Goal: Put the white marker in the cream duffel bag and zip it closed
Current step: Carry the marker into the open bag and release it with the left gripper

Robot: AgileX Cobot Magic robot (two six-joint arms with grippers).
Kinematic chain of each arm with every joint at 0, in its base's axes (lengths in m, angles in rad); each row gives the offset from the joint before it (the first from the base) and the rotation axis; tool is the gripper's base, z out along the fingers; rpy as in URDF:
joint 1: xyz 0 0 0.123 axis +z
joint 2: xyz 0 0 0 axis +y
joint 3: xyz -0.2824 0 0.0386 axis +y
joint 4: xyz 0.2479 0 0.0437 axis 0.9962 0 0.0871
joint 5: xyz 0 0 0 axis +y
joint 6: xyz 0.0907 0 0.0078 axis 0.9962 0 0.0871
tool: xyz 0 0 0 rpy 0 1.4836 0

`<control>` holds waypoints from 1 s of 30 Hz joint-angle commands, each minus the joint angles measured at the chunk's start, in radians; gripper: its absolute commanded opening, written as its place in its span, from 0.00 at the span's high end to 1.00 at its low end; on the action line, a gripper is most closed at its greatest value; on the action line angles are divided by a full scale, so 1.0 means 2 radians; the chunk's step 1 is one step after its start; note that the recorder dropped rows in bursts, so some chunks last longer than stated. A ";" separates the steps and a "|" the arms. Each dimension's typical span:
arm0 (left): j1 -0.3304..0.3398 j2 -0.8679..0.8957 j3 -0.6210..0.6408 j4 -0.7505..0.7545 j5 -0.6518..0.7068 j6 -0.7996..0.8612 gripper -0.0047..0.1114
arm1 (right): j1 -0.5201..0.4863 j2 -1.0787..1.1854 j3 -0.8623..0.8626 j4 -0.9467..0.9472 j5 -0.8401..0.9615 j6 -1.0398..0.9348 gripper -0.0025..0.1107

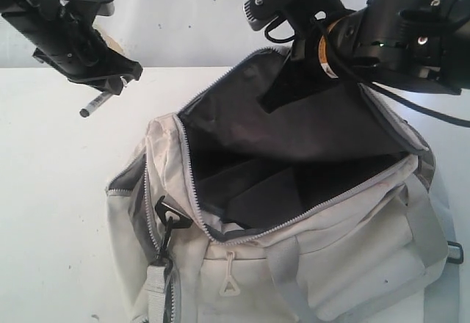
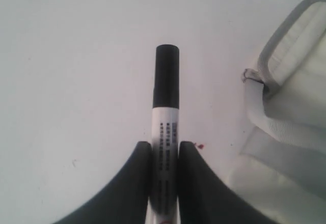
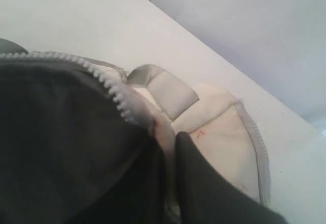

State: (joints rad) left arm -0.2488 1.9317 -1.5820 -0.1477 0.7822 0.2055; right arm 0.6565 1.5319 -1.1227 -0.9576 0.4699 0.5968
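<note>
The white marker (image 2: 165, 127), black-capped with small black print, is clamped between the fingers of my left gripper (image 2: 165, 150). In the exterior view that left gripper (image 1: 110, 82) hangs above the table left of the bag, the marker (image 1: 95, 105) sticking out down-left. The cream duffel bag (image 1: 352, 249) lies at centre-right, unzipped, its dark lining (image 1: 294, 125) exposed. My right gripper (image 3: 169, 142) is shut on the bag's top flap (image 3: 163, 132) near the zipper edge and holds it lifted. In the exterior view the right gripper (image 1: 297, 51) stands over the far rim.
The white table (image 1: 59, 191) stretches bare left of the bag. A grey strap with a black clip (image 1: 170, 216) hangs at the bag's near-left end. A zipper pull (image 1: 228, 285) hangs on the front. Grey webbing handles (image 2: 285, 132) lie on the bag's front.
</note>
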 commanded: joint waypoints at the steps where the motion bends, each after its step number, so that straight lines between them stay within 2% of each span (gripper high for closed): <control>1: -0.001 -0.079 0.081 -0.013 -0.049 0.006 0.96 | -0.006 -0.001 -0.004 0.001 -0.048 0.005 0.98; 6: -0.001 -0.164 0.164 -0.086 -0.092 0.056 0.96 | -0.006 -0.001 -0.004 0.001 -0.101 0.005 0.98; 10: -0.001 -0.224 0.221 -0.171 -0.095 0.128 0.96 | -0.006 0.000 -0.004 0.001 -0.106 0.005 0.98; 16: -0.001 -0.292 0.289 -0.191 -0.093 0.190 0.96 | -0.006 0.003 -0.004 0.000 -0.103 0.005 0.98; 20: -0.001 -0.323 0.320 -0.203 -0.051 0.299 0.96 | -0.006 0.003 -0.004 0.000 -0.104 0.005 0.98; 23: -0.001 -0.334 0.339 -0.261 -0.013 0.401 0.96 | -0.006 0.003 -0.004 0.000 -0.112 0.005 0.98; 27: -0.001 -0.338 0.361 -0.380 -0.017 0.508 0.96 | -0.006 0.003 -0.004 0.000 -0.125 0.005 0.98; 30: -0.013 -0.338 0.373 -0.436 -0.046 0.574 0.96 | -0.006 0.003 -0.004 0.000 -0.125 0.005 0.98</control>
State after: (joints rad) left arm -0.2526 1.2663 -0.8541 -0.8840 0.7447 1.2228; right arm 0.6565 1.5400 -1.1227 -0.9536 0.2463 0.5987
